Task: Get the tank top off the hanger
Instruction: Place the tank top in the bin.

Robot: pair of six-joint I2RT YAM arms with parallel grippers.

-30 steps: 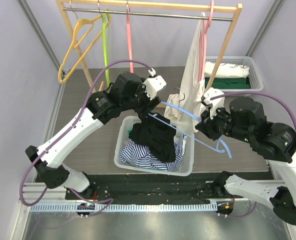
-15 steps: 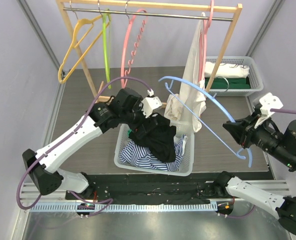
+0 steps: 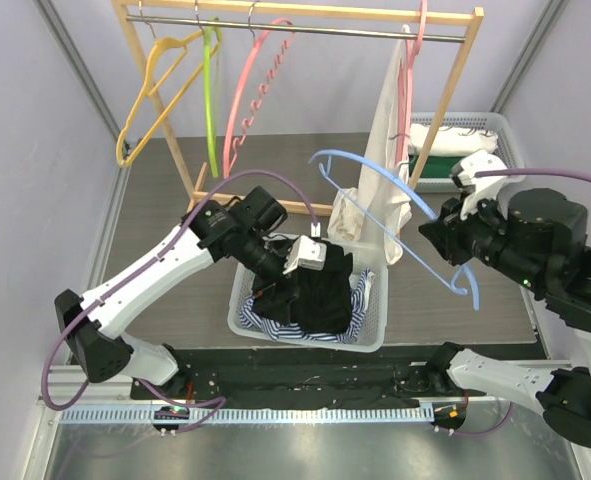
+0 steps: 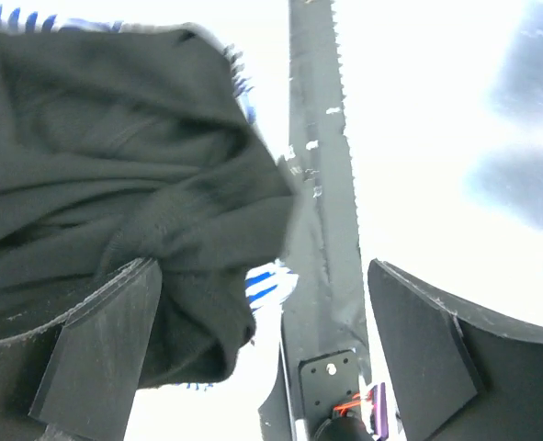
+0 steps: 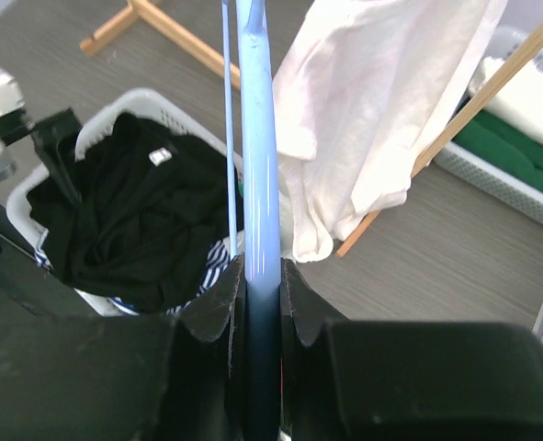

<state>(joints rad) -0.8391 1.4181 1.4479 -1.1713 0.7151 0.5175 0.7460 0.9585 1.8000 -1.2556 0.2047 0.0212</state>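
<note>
The black tank top [image 3: 320, 292] lies heaped in the white laundry basket [image 3: 373, 300], off the hanger; it also shows in the right wrist view [image 5: 129, 207] and the left wrist view [image 4: 115, 156]. My left gripper [image 3: 303, 268] hangs just over it with jaws wide open [image 4: 264, 271]; cloth lies against the left finger [image 4: 106, 354]. My right gripper [image 3: 433, 232] is shut on the bare light-blue hanger [image 3: 395, 185], held up to the right of the basket. In the right wrist view the hanger [image 5: 255, 147] runs straight between the closed jaws [image 5: 262, 285].
A blue-striped garment [image 3: 265, 315] lies under the black top. The wooden rack [image 3: 445, 100] behind carries yellow [image 3: 147, 85], green [image 3: 212, 100] and pink [image 3: 247, 95] hangers and a cream garment [image 3: 383, 150]. A second basket [image 3: 510, 150] of folded clothes stands back right.
The blue hanger has come free of the black top and been lifted up and to the right. My left gripper has dropped lower over the basket, and the black top has settled into it.
</note>
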